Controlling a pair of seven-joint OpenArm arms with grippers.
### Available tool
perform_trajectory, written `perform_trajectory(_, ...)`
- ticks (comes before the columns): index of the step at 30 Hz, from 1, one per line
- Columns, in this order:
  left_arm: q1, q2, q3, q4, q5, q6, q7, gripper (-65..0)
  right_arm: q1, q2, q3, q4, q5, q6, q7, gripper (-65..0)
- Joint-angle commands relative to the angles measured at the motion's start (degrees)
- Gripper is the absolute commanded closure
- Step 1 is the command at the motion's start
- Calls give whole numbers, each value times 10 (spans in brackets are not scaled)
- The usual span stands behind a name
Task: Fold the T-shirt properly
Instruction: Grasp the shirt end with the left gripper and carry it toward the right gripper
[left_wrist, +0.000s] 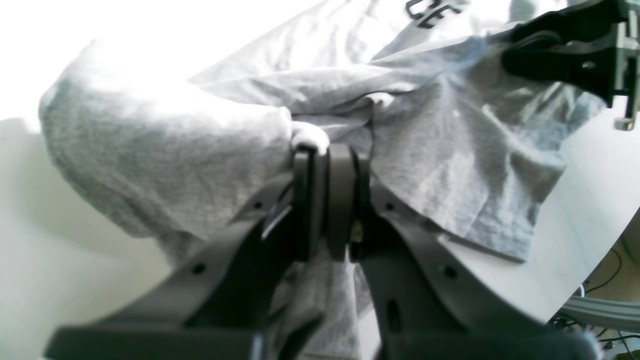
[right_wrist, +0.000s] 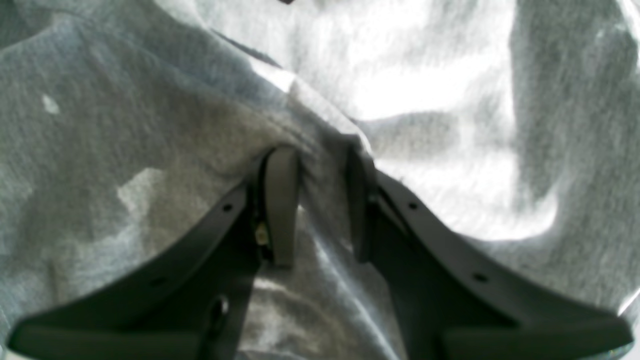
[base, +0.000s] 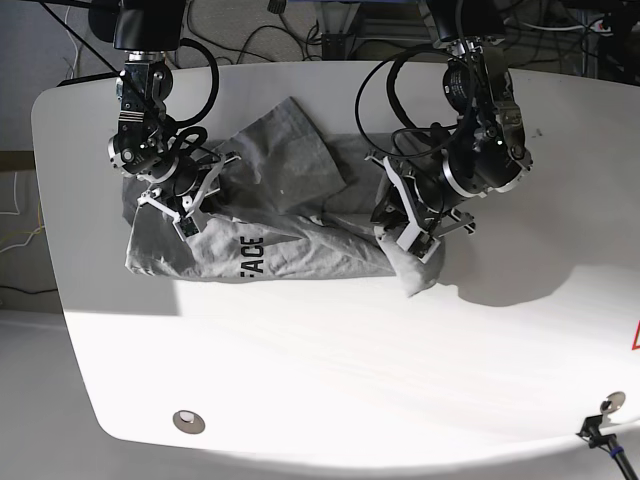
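One T-shirt (base: 270, 215) lies bunched and wrinkled on the white table (base: 330, 370), toward the table's far side; measured from the shirt, the far edge is close, while a broad bare stretch of tabletop runs from the shirt's near hem to the table's near edge. More open surface lies on the base view's right of the shirt, out to the rounded rim, than on its left, where the shirt ends near the table's edge. Black capitals reading "FACE" show on the shirt's near fold.

Two arms work the cloth — one at each end of the shirt. The left gripper (base: 398, 222) sits at the shirt's end on the base view's right; in its wrist view (left_wrist: 330, 152) the jaws are pressed together with a bunched ridge of grey fabric pinched at their tips. A flap of shirt hangs beyond it, its end clear of the table. The right gripper (base: 185, 205) sits at the shirt's other end; in its wrist view (right_wrist: 315, 165) the jaws stand somewhat apart with a thick fold of fabric running up between them, cloth touching both fingers.

One small round disc (base: 186, 421) lies on the table, well apart from the shirt near the near edge.
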Motion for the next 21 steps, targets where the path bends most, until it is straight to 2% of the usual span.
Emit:
perform_trajectory(1,-8,2,20,8,-11,-1,-12,-26,-6,2,-1,-1,-7,4,-31,-167)
perform_trajectory(5,-5,2,58,8,-11,-1,-12,-27,-6,1,-1,-1,-7,21,-31,-167)
perform_trajectory(12,-7,2,71,-3,-12,-1,-12,-41,-7,1,-1,-1,-7,28,-31,-166)
perform_trajectory(13,-8,2,71,-6,-12,-1,-12,-80,-7,1,-1,-1,-7,28,-31,-166)
perform_trajectory(18,-10,2,71,-8,-15,-1,-12,-364,-7,1,-1,-1,-7,28,-31,-166)
perform_trajectory(21,-20,2,93,-9,-54,-1,-12,-469,-7,1,-1,-1,-7,28,-31,-166)
